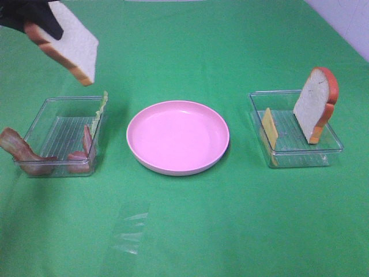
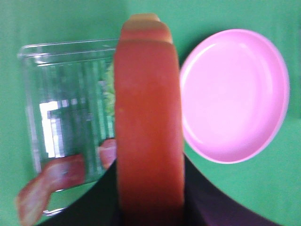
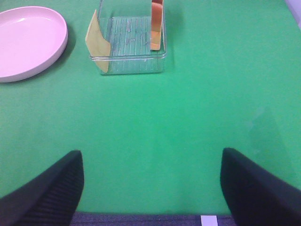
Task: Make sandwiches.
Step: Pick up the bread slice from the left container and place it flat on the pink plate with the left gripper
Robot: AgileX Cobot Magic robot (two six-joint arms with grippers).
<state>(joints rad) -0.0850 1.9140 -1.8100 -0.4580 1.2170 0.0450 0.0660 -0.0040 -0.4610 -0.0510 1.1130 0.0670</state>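
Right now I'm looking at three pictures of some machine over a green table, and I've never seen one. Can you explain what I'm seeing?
This is a robot with two arms, each ending in a gripper. One picture comes from a camera mounted high above; the other two come from cameras on the arms' wrists. On the green table an empty pink plate sits between two clear trays. The left tray holds bacon strips and lettuce. The right tray holds a cheese slice and an upright bread slice. The left gripper is shut on a second bread slice, lifted in the air near the left tray. The right gripper is open and holds nothing.
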